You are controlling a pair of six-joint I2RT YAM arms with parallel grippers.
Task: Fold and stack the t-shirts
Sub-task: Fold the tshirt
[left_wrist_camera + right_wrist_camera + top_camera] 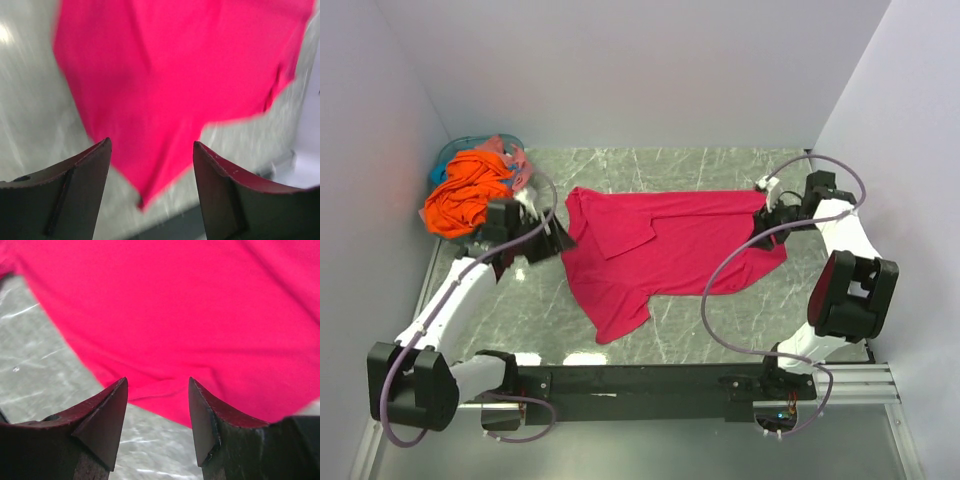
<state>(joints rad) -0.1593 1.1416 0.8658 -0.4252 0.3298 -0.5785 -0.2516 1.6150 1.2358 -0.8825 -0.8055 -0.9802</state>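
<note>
A soft crimson-pink cloth t-shirt [670, 245] lies spread mid-way across the grey marbled surface [720, 165]. Its long axis runs left to right, a flap is folded over at its far left and a corner trails nearward; I can't tell the collar end. The left arm's fingers [75, 190] and the right arm's fingers [100, 420] are spread at its ends, pinching nothing.

White arms [455, 296], mauve cables [706, 285], dark fingers [65, 200]

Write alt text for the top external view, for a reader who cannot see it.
A crimson-pink t-shirt lies spread on a marbled table, the left claw at its left edge and the right claw at its right edge. An orange t-shirt is heaped on a teal basket in the far left corner.
</note>
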